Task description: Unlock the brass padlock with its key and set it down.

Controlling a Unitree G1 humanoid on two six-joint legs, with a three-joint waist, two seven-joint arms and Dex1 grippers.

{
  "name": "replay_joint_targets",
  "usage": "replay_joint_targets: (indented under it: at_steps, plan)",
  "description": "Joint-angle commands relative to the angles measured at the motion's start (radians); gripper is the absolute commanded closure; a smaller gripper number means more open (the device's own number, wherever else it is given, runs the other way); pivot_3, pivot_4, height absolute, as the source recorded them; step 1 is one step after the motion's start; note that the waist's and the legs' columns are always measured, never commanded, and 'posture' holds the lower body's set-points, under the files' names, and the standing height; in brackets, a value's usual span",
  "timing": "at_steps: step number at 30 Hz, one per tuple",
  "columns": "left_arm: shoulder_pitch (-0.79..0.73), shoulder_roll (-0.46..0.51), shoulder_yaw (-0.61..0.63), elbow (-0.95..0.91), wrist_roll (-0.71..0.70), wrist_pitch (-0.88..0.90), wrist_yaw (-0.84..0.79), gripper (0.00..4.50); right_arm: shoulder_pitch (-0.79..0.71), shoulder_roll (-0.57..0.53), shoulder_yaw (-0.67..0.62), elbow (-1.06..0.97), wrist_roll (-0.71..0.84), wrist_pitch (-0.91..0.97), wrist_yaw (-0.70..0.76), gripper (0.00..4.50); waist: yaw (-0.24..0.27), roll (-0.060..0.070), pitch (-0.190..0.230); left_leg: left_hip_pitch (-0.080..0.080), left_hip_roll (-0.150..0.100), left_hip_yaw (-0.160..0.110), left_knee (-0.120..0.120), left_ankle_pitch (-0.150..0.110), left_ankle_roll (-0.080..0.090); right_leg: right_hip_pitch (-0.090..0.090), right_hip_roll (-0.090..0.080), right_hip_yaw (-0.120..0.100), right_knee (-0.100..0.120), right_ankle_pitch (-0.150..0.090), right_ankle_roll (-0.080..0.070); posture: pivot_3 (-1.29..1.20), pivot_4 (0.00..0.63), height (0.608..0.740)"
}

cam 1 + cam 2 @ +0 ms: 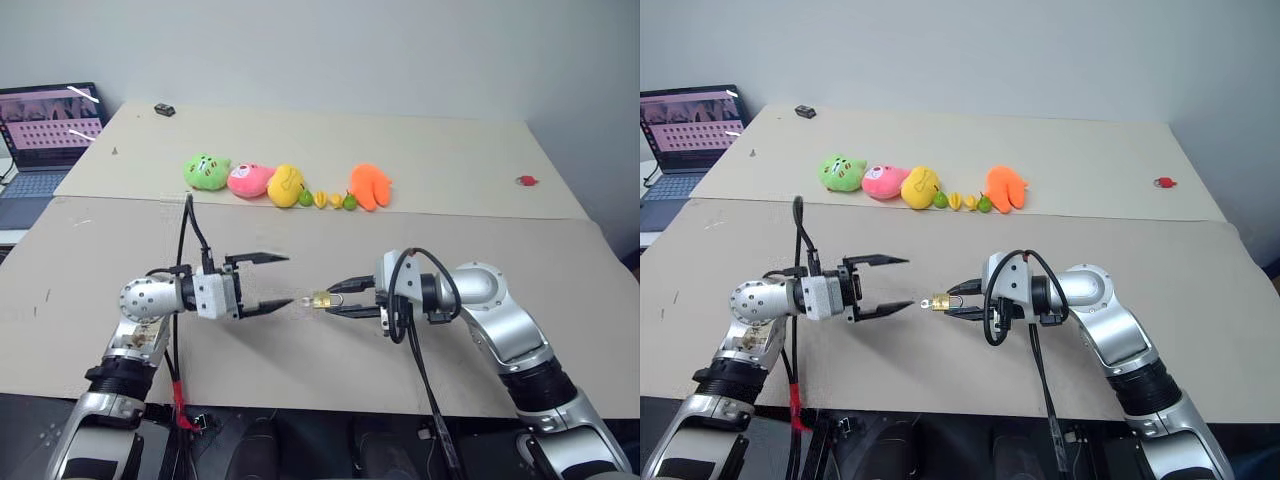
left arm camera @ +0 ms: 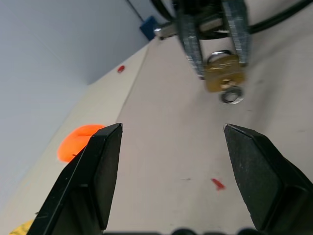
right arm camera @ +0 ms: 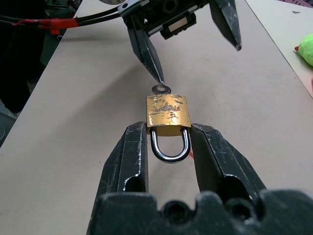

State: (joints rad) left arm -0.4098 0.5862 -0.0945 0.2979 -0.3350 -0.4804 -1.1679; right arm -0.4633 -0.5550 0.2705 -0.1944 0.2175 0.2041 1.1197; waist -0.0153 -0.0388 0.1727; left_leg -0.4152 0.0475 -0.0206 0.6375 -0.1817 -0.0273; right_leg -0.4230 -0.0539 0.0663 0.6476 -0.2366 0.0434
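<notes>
Between both arms, above table | right gripper [image 3: 168, 134] clamps brass padlock [image 3: 167, 115] | left gripper [image 1: 268, 282] apart, just beside key [image 3: 160, 89]

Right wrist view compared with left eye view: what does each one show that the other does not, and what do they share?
Only the right wrist view makes clear the silver shackle between the right gripper's fingers and the key head at the lock's bottom. Only the left eye view has the orange toy. Both share the brass padlock, held by the right gripper, and the open left gripper facing it.
</notes>
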Motion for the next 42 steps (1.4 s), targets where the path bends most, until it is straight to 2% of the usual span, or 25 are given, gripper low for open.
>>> replay_joint_targets:
  at_steps: [1, 2, 7, 10, 13, 17, 25, 33, 42]
  plan:
    - [0.033, 0.040, 0.022, -0.147, -0.206, 0.563, 0.105, 1.02, -0.019, -0.001, -0.006, -0.015, 0.003, -0.028, 0.005, 3.60, -0.001, 0.000, 0.000, 0.000, 0.000, 0.000, 0.000, 0.000, 0.000, 0.000, 0.000, 0.000, 0.000, 0.000, 0.001, 0.00, 0.150, 0.722]
    - [0.042, 0.064, 0.024, -0.188, -0.280, 0.743, 0.126, 1.02, -0.020, -0.001, -0.005, -0.015, 0.003, -0.028, 0.006, 3.60, -0.004, 0.000, 0.000, 0.000, 0.000, 0.000, 0.000, 0.000, 0.000, 0.000, 0.000, 0.000, 0.000, -0.001, 0.001, 0.00, 0.150, 0.722]
    - [0.053, 0.136, 0.100, -0.323, -0.611, 1.326, 0.209, 1.02, -0.020, -0.004, -0.008, -0.014, 0.003, -0.029, 0.008, 3.60, -0.020, 0.000, 0.001, 0.000, 0.001, -0.001, 0.000, 0.000, 0.001, -0.001, 0.000, 0.000, 0.001, -0.002, 0.002, 0.00, 0.150, 0.722]
    - [0.046, 0.135, 0.145, -0.334, -0.734, 1.535, 0.265, 1.02, -0.018, -0.005, -0.009, -0.019, 0.004, -0.025, 0.008, 3.60, -0.024, 0.000, 0.001, 0.000, 0.001, -0.002, 0.000, 0.000, 0.001, 0.000, 0.000, -0.001, 0.001, -0.002, 0.002, 0.00, 0.150, 0.722]
    - [0.033, 0.115, 0.190, -0.327, -0.820, 1.665, 0.317, 1.02, -0.014, -0.005, -0.008, -0.024, 0.003, -0.024, 0.007, 3.60, -0.026, 0.000, 0.001, 0.001, 0.000, -0.002, 0.000, 0.000, 0.001, 0.000, 0.000, -0.001, 0.001, -0.002, 0.002, 0.00, 0.150, 0.722]
    - [-0.017, 0.056, 0.257, -0.273, -0.921, 1.781, 0.419, 1.02, -0.016, -0.002, -0.006, -0.022, 0.003, -0.025, 0.007, 3.60, -0.024, 0.000, 0.001, 0.001, 0.000, -0.002, 0.000, 0.000, 0.001, 0.000, 0.000, -0.001, 0.001, -0.002, 0.002, 0.00, 0.150, 0.722]
    - [-0.071, -0.044, 0.324, -0.220, -0.957, 1.851, 0.559, 1.02, -0.021, 0.001, -0.004, -0.019, 0.001, -0.026, 0.007, 3.60, -0.023, 0.000, 0.001, 0.000, 0.000, -0.002, 0.000, 0.000, 0.000, 0.000, 0.000, -0.001, 0.001, 0.000, -0.002, 0.00, 0.150, 0.722]
    - [-0.042, -0.071, 0.334, -0.257, -1.041, 1.965, 0.597, 1.02, -0.024, 0.001, -0.004, -0.019, 0.001, -0.026, 0.008, 3.60, -0.025, 0.000, 0.001, 0.000, 0.000, -0.002, 0.000, 0.000, 0.000, 0.000, 0.000, -0.001, 0.001, 0.000, -0.002, 0.00, 0.150, 0.722]
    - [-0.011, -0.038, 0.355, -0.262, -1.053, 1.993, 0.612, 1.02, -0.023, 0.001, -0.006, -0.018, -0.002, -0.027, 0.006, 3.60, -0.025, 0.000, 0.001, 0.000, 0.000, -0.003, 0.000, 0.000, 0.000, 0.000, 0.000, -0.001, 0.001, 0.000, -0.002, 0.00, 0.150, 0.722]
